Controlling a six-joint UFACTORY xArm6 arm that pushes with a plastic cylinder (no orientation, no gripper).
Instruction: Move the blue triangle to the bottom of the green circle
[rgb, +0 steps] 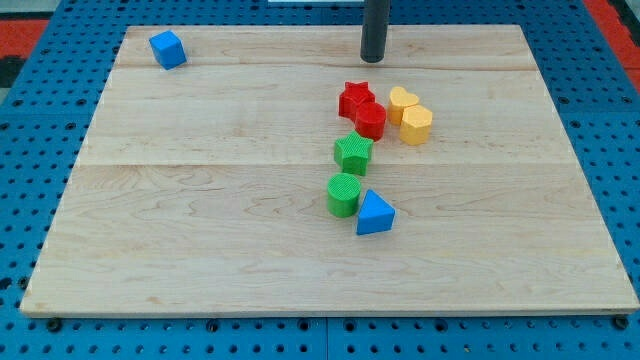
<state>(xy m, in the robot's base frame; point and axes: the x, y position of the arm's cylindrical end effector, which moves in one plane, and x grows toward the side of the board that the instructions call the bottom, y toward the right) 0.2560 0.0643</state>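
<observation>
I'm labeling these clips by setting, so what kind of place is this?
Probably a robotics lab bench: a wooden board lies on a blue perforated base, small coloured blocks like the blue triangle sit on it, and my tip hangs above.

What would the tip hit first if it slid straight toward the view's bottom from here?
Probably the red star: it sits just below my tip, slightly to the view's left. Depth is unclear, so it might only graze it.

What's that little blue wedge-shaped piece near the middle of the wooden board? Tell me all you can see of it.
The blue triangle is a small solid block, plain bright blue, plastic-looking, with sharp corners. It lies flat on the wooden board, one corner pointing toward the view's top. It sits just right of and slightly below the green circle, touching or nearly touching it. My tip is far off, near the view's top.
</observation>
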